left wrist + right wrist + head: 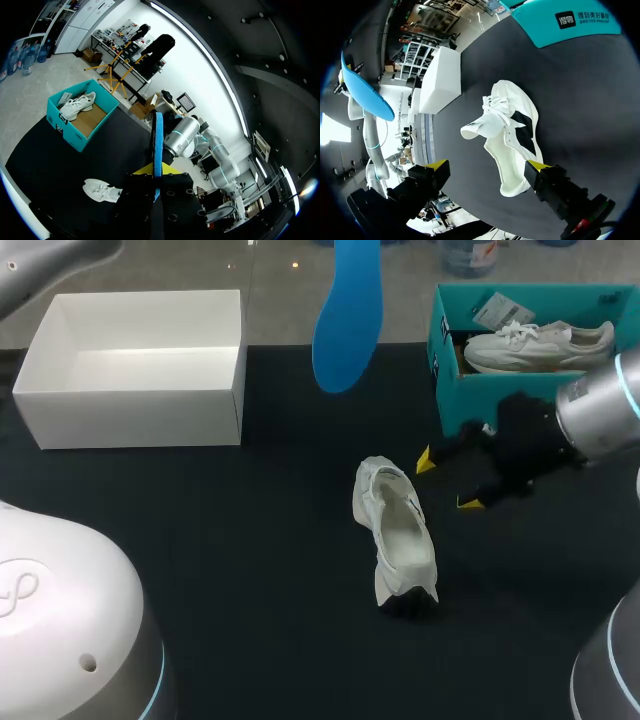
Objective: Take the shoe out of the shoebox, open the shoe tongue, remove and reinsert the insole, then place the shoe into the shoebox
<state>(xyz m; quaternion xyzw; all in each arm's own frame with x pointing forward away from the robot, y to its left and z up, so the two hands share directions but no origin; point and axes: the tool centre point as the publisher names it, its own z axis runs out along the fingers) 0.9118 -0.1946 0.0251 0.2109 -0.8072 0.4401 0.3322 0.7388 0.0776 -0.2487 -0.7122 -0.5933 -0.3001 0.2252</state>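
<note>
Shoe [398,535] front-to-back, toe farthest away

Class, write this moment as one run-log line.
stage: insole removed | left gripper: shut on insole, aloft | right gripper: open beside shoe | shoe: on table, outside shoebox

- I'm losing the upper end of the insole [347,325], up behind the shoe [395,535], past the head view's edge.
- My right arm [590,415] is covering part of the near wall of the shoebox [450,390], right of the shoe.
- In the left wrist view the insole is hiding only a narrow strip of the tips of my left gripper [156,172].
</note>
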